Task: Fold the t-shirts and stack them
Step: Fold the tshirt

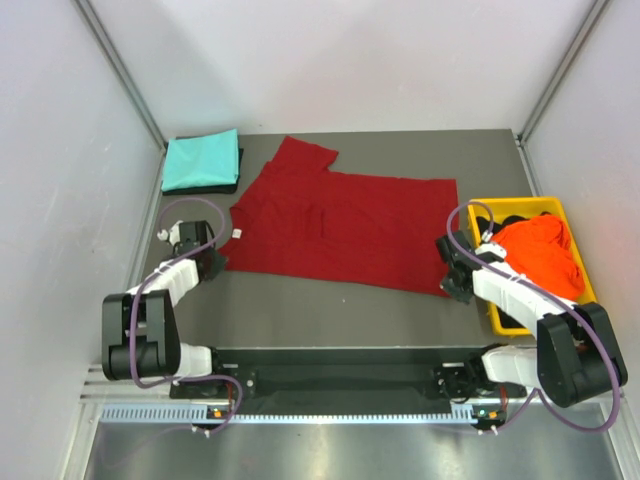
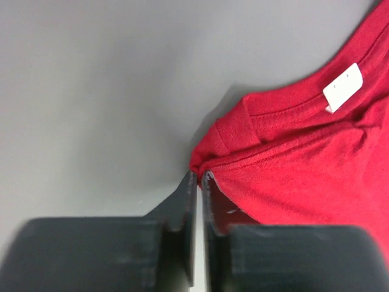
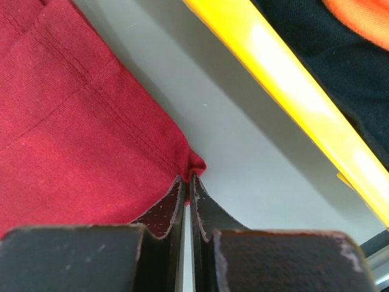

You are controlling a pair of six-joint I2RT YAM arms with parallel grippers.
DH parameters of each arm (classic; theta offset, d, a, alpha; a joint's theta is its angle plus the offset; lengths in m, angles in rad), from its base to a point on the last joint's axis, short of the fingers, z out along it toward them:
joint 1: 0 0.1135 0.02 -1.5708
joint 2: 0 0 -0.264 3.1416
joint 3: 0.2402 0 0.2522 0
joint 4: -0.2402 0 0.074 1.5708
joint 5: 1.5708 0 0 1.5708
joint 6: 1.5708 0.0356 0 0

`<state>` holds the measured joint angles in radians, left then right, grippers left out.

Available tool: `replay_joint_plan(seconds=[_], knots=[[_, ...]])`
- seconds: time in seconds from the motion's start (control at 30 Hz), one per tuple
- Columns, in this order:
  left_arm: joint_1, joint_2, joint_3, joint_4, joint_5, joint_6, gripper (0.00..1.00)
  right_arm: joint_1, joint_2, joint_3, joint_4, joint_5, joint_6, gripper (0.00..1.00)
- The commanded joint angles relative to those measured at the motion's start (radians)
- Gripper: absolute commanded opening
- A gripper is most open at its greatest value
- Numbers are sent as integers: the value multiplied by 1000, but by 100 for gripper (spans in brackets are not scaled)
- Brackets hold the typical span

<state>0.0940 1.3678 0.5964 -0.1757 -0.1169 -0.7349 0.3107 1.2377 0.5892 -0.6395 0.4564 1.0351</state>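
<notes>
Our right pincer [image 3: 188,179] is clamped on just the tip of a hem corner of the dark red t-shirt [image 3: 79,121], so we judge a pull could slip it free. Our left pincer [image 2: 199,177] stands nearly closed at the collar-side corner; we cannot tell whether it pinches cloth. The shirt lies partly folded mid-surface [image 1: 330,310], near the yellow bin [image 1: 545,207].

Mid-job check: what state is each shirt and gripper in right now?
dark red t-shirt: partly folded, near side folded in
teal t-shirt: folded, far left corner
orange t-shirt: crumpled in the yellow bin
black t-shirt: unfolded, under the orange one
left gripper: shut on the dark red t-shirt's neck-side edge
right gripper: shut on its opposite corner
</notes>
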Motion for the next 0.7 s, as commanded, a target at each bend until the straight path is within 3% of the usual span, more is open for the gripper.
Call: replay_joint_plan(seconds=[0.0,0.17,0.43,0.67], knots=[[6,31,17,-14,-38,29,2,-16,-12,6,-38,34,-23,0],[4,-1,22,-73,-64,31,0,-31,-17,23,-80,42,-56,0],[3,-186,-12,-203,-133,49,0,-33,-66,26,-117,10,-95,0],[3,-286,-61,-257,-92,31,0,-33,-93,-11,-134,-70,-129,0]])
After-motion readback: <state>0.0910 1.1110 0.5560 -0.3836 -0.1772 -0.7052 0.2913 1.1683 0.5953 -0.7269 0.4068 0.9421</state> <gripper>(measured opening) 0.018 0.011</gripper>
